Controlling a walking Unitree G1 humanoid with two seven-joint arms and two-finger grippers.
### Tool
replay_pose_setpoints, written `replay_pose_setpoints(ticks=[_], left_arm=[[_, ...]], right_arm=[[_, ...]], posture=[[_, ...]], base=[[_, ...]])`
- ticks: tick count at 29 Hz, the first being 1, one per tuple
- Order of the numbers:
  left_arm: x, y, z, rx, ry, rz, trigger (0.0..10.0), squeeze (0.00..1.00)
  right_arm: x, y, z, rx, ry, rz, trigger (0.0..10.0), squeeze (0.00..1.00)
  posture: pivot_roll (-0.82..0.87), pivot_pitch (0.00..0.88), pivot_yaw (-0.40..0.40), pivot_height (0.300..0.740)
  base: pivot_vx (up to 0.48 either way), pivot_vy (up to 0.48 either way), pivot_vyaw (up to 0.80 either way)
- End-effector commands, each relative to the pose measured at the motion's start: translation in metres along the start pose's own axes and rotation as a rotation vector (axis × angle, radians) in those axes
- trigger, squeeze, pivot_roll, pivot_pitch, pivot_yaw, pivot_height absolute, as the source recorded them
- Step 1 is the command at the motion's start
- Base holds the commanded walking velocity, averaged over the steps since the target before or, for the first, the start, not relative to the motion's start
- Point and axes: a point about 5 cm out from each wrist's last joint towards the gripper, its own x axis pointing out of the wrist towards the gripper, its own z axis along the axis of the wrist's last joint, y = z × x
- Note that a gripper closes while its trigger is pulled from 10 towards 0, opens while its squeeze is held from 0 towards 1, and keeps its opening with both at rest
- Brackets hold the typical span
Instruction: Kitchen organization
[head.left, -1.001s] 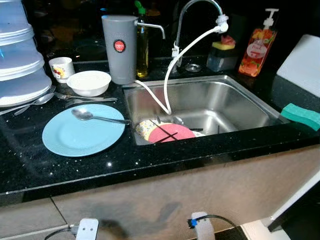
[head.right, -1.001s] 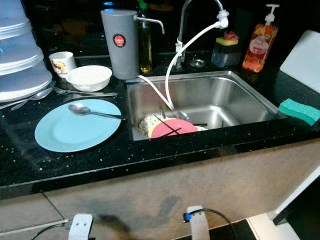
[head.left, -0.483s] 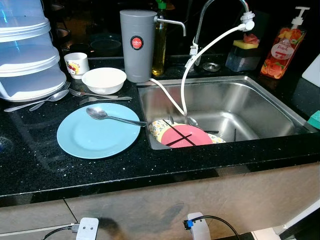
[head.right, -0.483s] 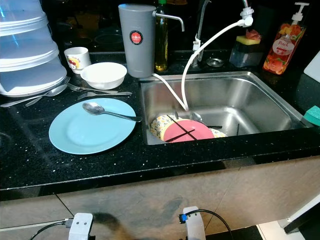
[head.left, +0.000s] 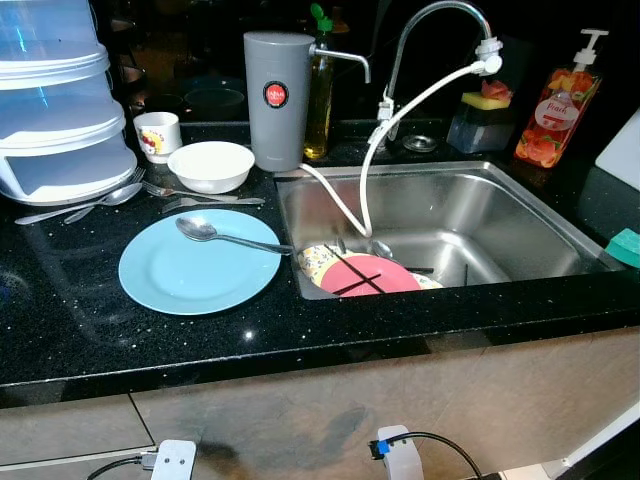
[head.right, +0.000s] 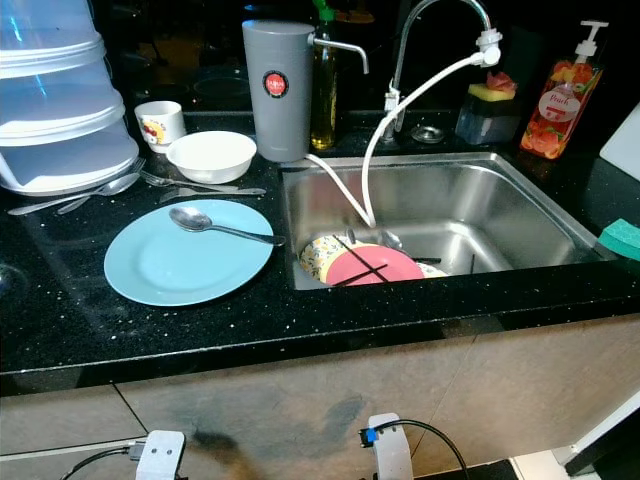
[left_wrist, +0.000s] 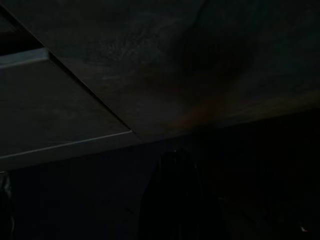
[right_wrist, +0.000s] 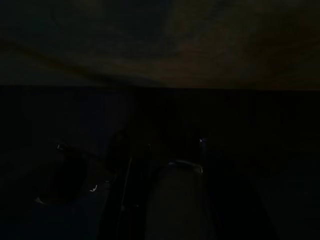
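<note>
A light blue plate (head.left: 200, 275) lies on the black counter with a spoon (head.left: 225, 236) across it. Behind it are a white bowl (head.left: 210, 165), a small printed cup (head.left: 158, 135), a fork (head.left: 205, 201) and more spoons (head.left: 90, 203). In the steel sink (head.left: 520, 215) a pink plate (head.left: 368, 275) leans on a patterned dish (head.left: 318, 262) at the near left corner. My left arm (head.left: 172, 460) and right arm (head.left: 398, 455) hang idle below the counter edge. In both very dark wrist views, the left gripper (left_wrist: 175, 200) and right gripper (right_wrist: 155, 195) are dim shapes.
A grey water jug (head.left: 277, 100), an oil bottle (head.left: 320, 90), the faucet (head.left: 430, 20) with a white hose (head.left: 400, 120), a sponge holder (head.left: 480, 110) and a soap bottle (head.left: 555, 105) line the back. Stacked clear containers (head.left: 55, 100) stand at the far left, and a green sponge (head.left: 625, 247) lies at the right.
The whole picture has shifted right and slightly down, so the camera has moved. The dishes and cutlery lie as before, and both arms still hang low.
</note>
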Motion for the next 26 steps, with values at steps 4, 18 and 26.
replay_pose_setpoints(ticks=[4, 18, 26], left_arm=[[0.001, -0.002, -0.006, -0.015, 0.062, -0.024, 10.0, 0.00], [-0.002, 0.006, -0.010, 0.049, 0.078, -0.002, 10.0, 0.00], [-0.004, 0.006, -0.014, 0.051, 0.082, 0.011, 10.0, 0.00]], right_arm=[[-0.004, -0.011, -0.012, 0.094, 0.031, -0.061, 10.0, 0.00], [-0.006, -0.007, -0.027, 0.147, 0.093, -0.063, 10.0, 0.00], [-0.007, -0.006, -0.031, 0.132, 0.115, -0.060, 10.0, 0.00]], posture=[[0.06, 0.034, -0.023, 0.740], [0.06, 0.052, 0.003, 0.740], [0.05, 0.067, -0.007, 0.740]], base=[[0.000, 0.000, 0.00], [0.000, 0.000, 0.00], [0.000, 0.000, 0.00]])
